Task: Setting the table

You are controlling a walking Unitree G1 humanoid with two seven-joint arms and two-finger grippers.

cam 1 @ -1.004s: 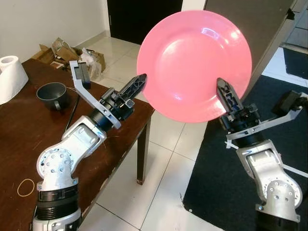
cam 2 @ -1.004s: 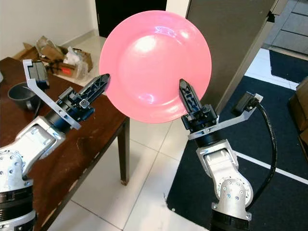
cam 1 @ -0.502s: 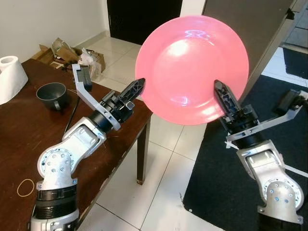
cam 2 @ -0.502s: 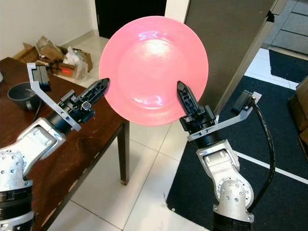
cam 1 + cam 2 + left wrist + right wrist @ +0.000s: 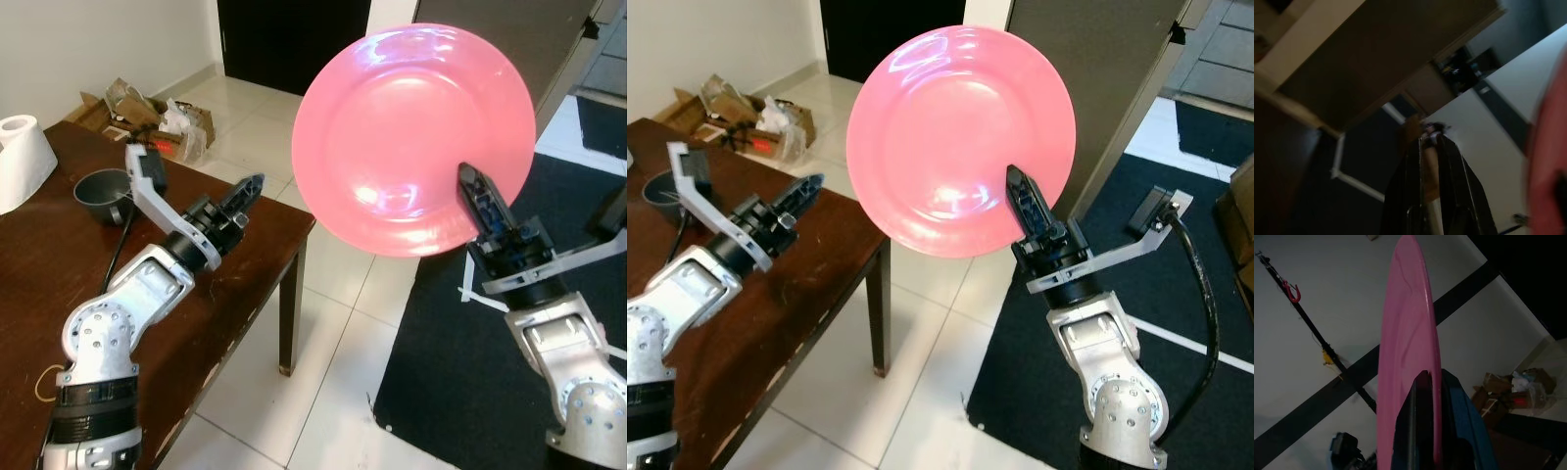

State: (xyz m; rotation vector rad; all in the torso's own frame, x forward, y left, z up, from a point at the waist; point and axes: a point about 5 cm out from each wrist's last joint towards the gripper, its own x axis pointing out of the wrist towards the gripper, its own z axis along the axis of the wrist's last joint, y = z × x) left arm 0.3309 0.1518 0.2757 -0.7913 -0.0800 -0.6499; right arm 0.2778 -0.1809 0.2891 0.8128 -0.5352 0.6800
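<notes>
A large pink plate (image 5: 411, 137) stands upright in the air, over the tiled floor just past the table's corner. My right gripper (image 5: 480, 196) is shut on its lower right rim; the right wrist view shows the plate (image 5: 1408, 357) edge-on between the two black fingers. My left gripper (image 5: 245, 188) hovers over the corner of the dark wooden table (image 5: 59, 284), apart from the plate's left rim, with its fingers (image 5: 1415, 171) slightly apart and nothing in them. The plate's blurred pink rim (image 5: 1550, 147) sits at the side of the left wrist view.
On the table stand a dark grey cup (image 5: 98, 186) and a white paper roll (image 5: 22, 157); a rubber band (image 5: 44, 382) lies near its front. Cardboard boxes (image 5: 137, 103) lie on the floor behind. A dark mat (image 5: 460, 323) covers the floor on the right.
My left gripper has drawn back from the plate's left rim, down and left over the table. The right gripper has carried the plate slightly to the right.
</notes>
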